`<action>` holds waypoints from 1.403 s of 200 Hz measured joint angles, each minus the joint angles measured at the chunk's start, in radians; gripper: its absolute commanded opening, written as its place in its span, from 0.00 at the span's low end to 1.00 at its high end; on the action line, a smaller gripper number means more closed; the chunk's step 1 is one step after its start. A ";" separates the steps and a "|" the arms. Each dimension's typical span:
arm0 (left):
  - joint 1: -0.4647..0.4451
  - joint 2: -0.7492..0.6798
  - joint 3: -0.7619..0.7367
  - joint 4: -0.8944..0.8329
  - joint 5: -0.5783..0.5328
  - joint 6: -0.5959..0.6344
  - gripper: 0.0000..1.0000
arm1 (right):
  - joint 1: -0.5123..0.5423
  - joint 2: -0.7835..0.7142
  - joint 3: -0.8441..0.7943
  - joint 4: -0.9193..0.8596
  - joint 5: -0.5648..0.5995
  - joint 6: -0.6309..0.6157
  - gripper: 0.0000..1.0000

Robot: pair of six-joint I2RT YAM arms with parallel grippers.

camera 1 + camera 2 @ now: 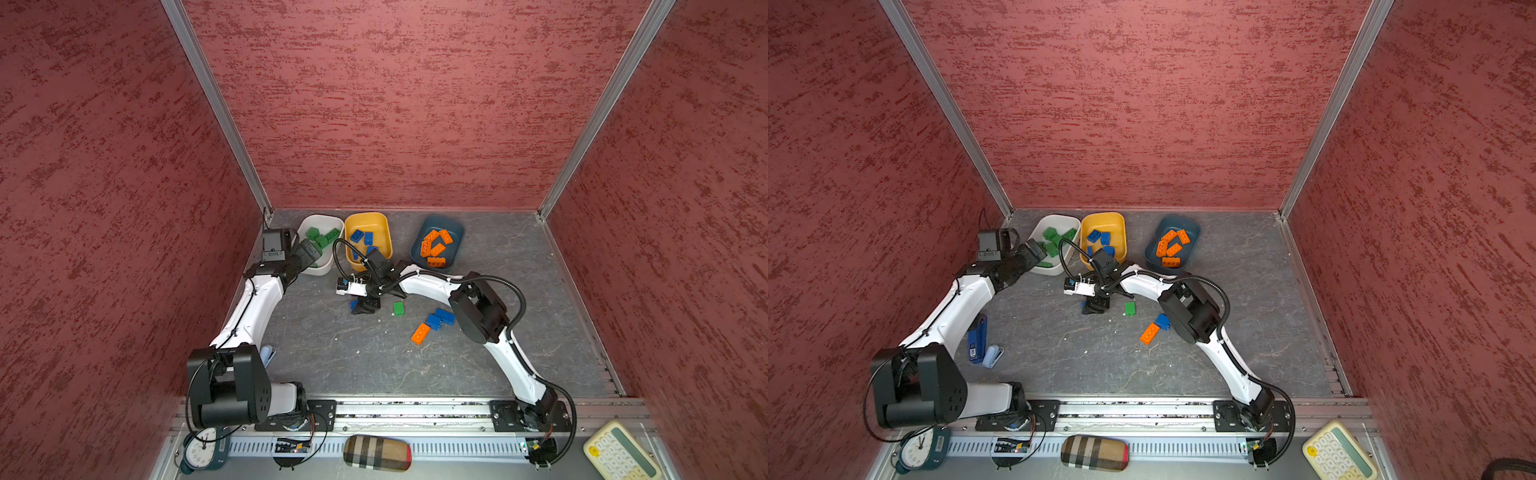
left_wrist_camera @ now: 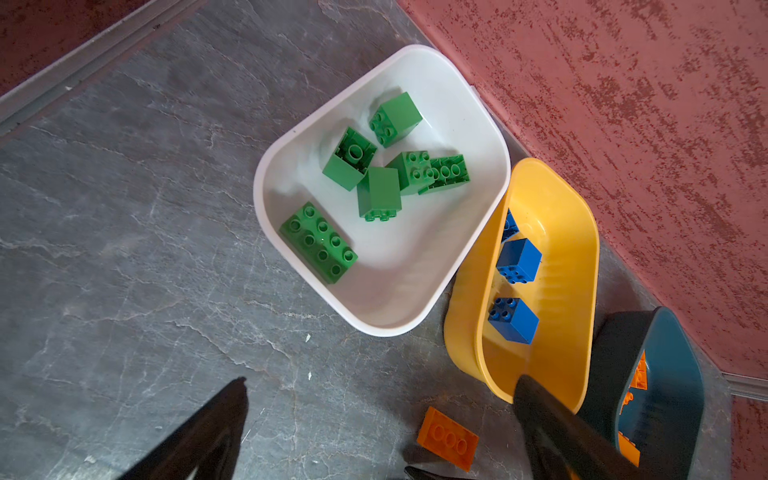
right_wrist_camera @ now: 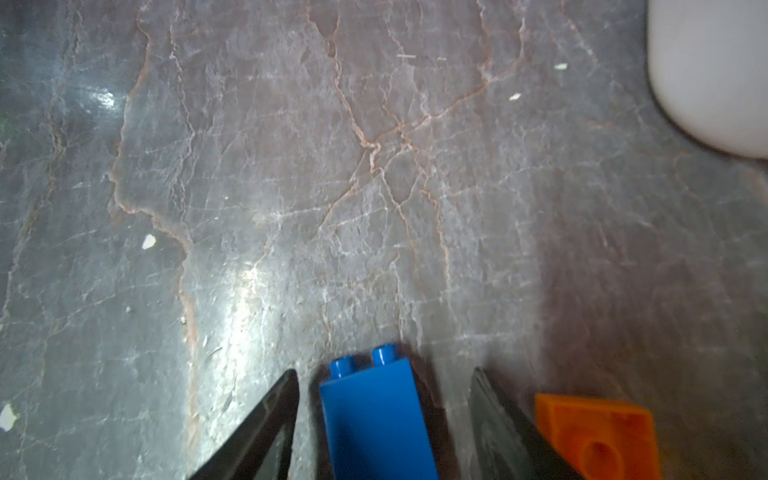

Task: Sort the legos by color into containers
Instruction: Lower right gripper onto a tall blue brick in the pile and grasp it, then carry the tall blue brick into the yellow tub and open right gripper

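My right gripper (image 1: 365, 306) points down at the middle of the floor, open. In the right wrist view, its jaws (image 3: 385, 371) straddle a blue brick (image 3: 374, 415) lying on its side, with a gap on each side. An orange brick (image 3: 598, 432) lies just outside one finger. My left gripper (image 1: 308, 252) hovers over the near end of the white tub (image 1: 322, 270), wide open and empty (image 2: 382, 380). The white tub (image 2: 374, 328) holds green bricks, the yellow tub (image 1: 365, 218) blue ones, the teal tub (image 1: 455, 232) orange ones. Loose on the floor lie a green brick (image 1: 398, 308), two blue bricks (image 1: 440, 318) and an orange brick (image 1: 420, 333).
A blue stapler (image 1: 978, 338) and a pale blue object (image 1: 992, 356) lie beside the left arm. Along the front rail are a clock (image 1: 201, 451), a plaid case (image 1: 377, 453) and a calculator (image 1: 621, 453). Red walls close in three sides.
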 measured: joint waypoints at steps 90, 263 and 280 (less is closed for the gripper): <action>0.015 0.010 0.000 0.010 0.011 -0.003 1.00 | 0.028 -0.023 -0.037 0.011 0.058 -0.064 0.37; 0.009 0.015 -0.029 0.029 0.030 -0.042 1.00 | -0.217 -0.164 -0.137 0.591 0.149 0.496 0.23; 0.007 0.020 -0.030 0.028 0.031 -0.043 1.00 | -0.247 -0.106 -0.051 0.583 0.172 0.548 0.24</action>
